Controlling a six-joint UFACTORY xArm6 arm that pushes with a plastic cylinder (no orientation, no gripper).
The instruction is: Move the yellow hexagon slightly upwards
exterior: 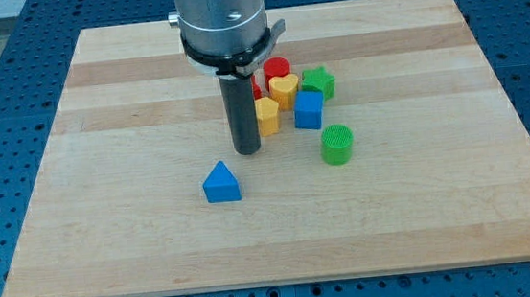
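Note:
The yellow hexagon (pixel 268 115) sits near the board's middle, just right of my rod. My tip (pixel 248 151) rests on the board at the hexagon's lower left, close to it or touching; I cannot tell which. A yellow heart (pixel 284 89) lies just above the hexagon. A blue cube (pixel 308 111) is right of the hexagon. The rod hides the hexagon's left edge.
A red cylinder (pixel 277 69) and a green star (pixel 317 82) sit above the cluster. Another red block (pixel 256 90) is mostly hidden behind the rod. A green cylinder (pixel 338 144) lies lower right. A blue triangle (pixel 221 183) lies lower left of my tip. The wooden board (pixel 126 103) carries everything.

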